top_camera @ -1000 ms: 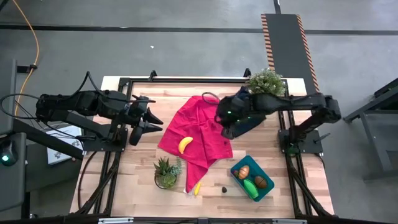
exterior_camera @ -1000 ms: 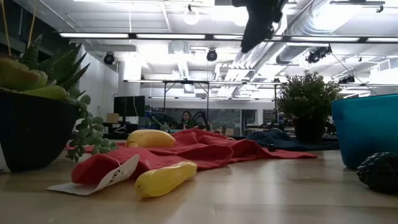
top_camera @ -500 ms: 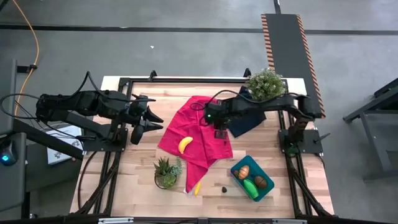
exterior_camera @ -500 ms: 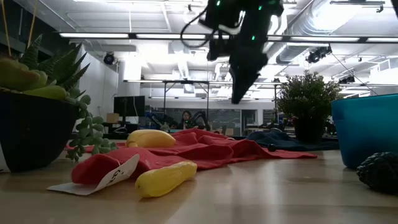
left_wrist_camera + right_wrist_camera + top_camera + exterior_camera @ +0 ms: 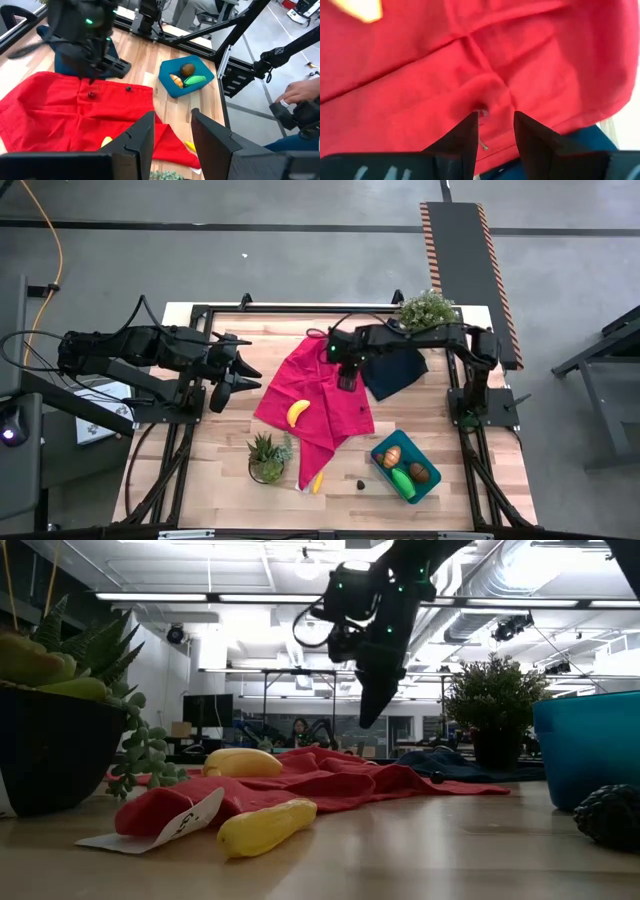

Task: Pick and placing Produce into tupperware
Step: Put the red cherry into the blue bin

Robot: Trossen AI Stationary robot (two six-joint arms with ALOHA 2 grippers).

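My right gripper (image 5: 347,380) hangs open over the red cloth (image 5: 320,395), clear above it in the low view (image 5: 366,718). Its wrist view (image 5: 495,122) shows a small dark cherry-like thing on the red cloth between the fingers and a corner of one yellow banana (image 5: 362,7). That banana (image 5: 297,412) lies on the cloth. A second banana (image 5: 317,482) lies on the wood at the cloth's near corner. The teal tub (image 5: 406,465) holds an orange piece (image 5: 392,457), a green piece (image 5: 402,480) and a brown piece (image 5: 419,472). My left gripper (image 5: 243,376) waits open at the table's left side.
A potted succulent (image 5: 268,455) stands near the front edge, beside the cloth. A leafy plant (image 5: 428,310) stands at the far right. The navy cloth (image 5: 395,370) lies under the right arm. A small dark lump (image 5: 360,481) sits left of the tub.
My right gripper has swung toward the table's left, from the cloth's right edge to over its middle, and has come down from the top of the low view to well nearer the cloth. The produce, cloth and tub have stayed put.
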